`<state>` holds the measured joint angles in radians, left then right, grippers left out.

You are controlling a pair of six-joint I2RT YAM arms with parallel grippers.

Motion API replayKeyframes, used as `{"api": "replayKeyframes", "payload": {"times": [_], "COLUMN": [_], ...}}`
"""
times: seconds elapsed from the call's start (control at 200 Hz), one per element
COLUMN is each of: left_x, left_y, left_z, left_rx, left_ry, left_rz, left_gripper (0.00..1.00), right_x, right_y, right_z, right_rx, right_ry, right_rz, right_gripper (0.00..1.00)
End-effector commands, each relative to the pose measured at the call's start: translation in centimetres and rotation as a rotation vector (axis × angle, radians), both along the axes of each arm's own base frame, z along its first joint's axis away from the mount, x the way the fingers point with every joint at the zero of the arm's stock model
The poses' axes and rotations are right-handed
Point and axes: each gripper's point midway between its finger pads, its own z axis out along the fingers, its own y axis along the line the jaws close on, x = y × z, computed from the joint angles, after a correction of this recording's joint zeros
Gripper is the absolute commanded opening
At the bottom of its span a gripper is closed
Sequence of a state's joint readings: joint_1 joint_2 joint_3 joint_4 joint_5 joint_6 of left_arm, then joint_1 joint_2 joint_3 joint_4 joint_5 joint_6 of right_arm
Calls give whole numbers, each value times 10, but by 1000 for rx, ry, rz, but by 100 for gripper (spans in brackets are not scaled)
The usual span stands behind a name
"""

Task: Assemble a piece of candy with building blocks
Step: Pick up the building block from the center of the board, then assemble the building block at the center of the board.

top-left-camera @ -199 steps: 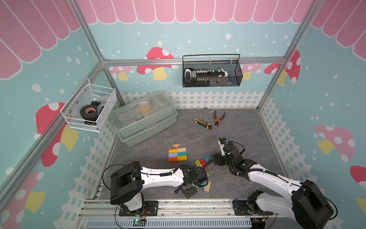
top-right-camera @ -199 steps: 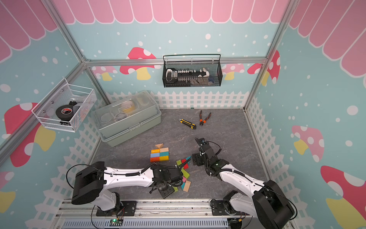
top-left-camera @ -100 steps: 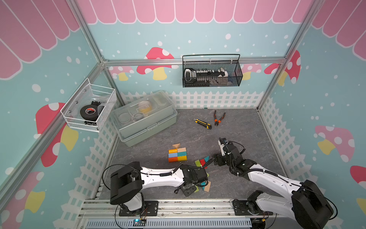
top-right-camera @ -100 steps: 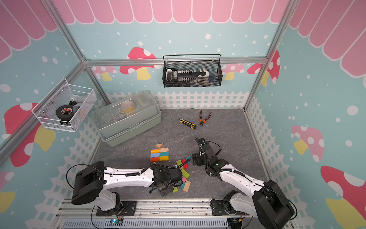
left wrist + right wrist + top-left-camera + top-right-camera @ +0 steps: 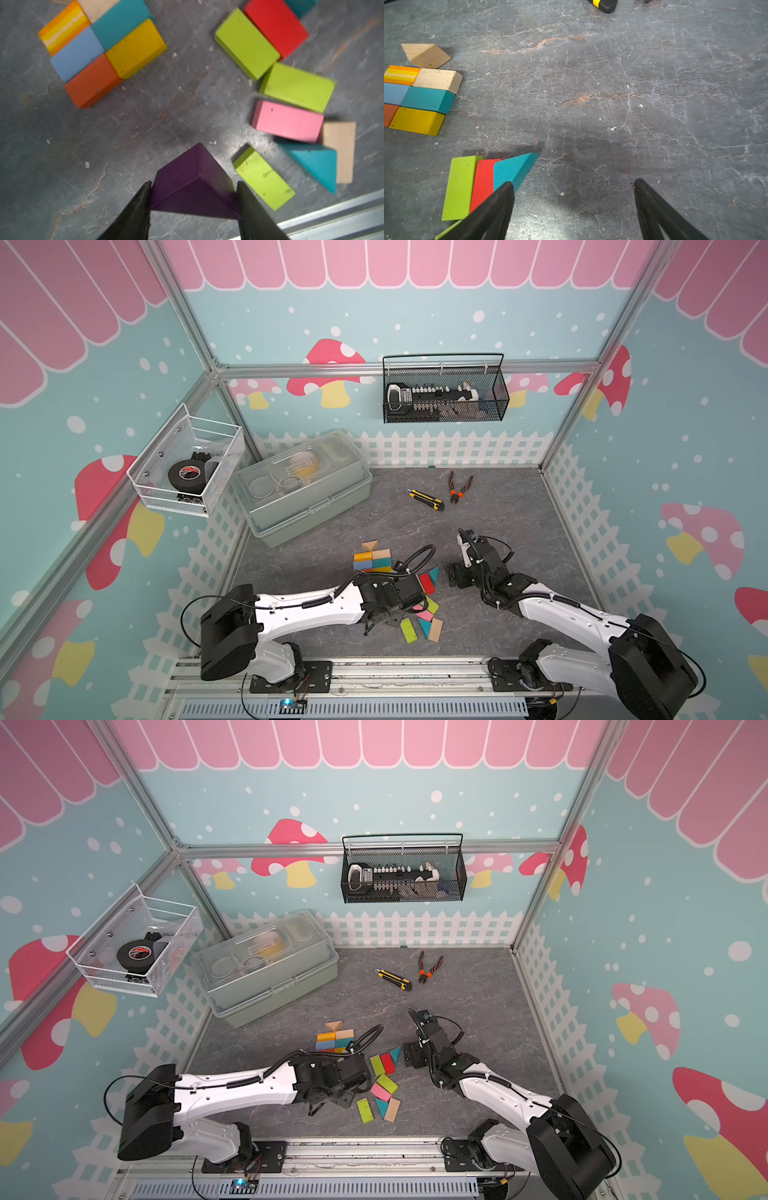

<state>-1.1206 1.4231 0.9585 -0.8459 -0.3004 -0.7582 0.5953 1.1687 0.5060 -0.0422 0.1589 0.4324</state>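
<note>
Down by the front edge of the tabletop (image 5: 519,506), the left gripper (image 5: 193,199) is closed on a purple wedge (image 5: 193,185), its 2 black fingers (image 5: 135,209) pressed against the wedge's opposite sides in the left wrist view. Just beside it lies a lime block (image 5: 264,178), and past that a teal wedge (image 5: 315,162) touching a tan block (image 5: 340,149) and a pink block (image 5: 288,122). Further out sit 2 more lime blocks, 1 (image 5: 297,87) next to the pink block and the other (image 5: 247,43) flush against a red block (image 5: 276,27).

Toward the middle of the tabletop, the assembled cluster (image 5: 372,560) is a tight grid of flat blocks: orange-yellow, tan, blue, teal, orange and yellow, with a tan wedge (image 5: 425,55) touching its far side.

Meanwhile the right gripper (image 5: 573,207) hangs with its fingers spread wide and nothing between them, over bare tabletop just beside a second teal wedge (image 5: 512,168) that lies against the red block.

Near the back edge, well apart from the blocks, lie a utility knife (image 5: 424,499) and pliers (image 5: 458,488); a lidded storage box (image 5: 303,485) stands at the back left corner.
</note>
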Motion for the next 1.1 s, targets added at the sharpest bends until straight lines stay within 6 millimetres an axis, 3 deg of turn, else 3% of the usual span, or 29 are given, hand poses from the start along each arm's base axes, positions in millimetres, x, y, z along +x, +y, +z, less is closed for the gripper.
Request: {"api": "replayKeyframes", "payload": {"times": [0.0, 0.19, 0.335, 0.44, 0.795, 1.096], "left_x": [13, 14, 12, 14, 25, 33], "left_y": [22, 43, 47, 51, 35, 31], "left_z": [3, -6, -15, -23, -27, -42], "left_rx": [-59, -73, -90, -85, -106, -71], "left_ry": [-27, -6, 46, 78, 101, 164], "left_rz": [206, 315, 373, 430, 460, 489], "left_gripper": [30, 31, 32, 27, 30, 31], "right_x": [4, 4, 4, 4, 3, 2], "right_y": [2, 4, 4, 4, 3, 2], "right_z": [6, 6, 6, 6, 5, 7], "right_rx": [36, 43, 49, 50, 52, 54], "right_ry": [-16, -14, -17, -17, -18, -28], "right_rz": [-15, -12, -13, -13, -15, -19], "right_gripper": [90, 90, 90, 89, 89, 89]}}
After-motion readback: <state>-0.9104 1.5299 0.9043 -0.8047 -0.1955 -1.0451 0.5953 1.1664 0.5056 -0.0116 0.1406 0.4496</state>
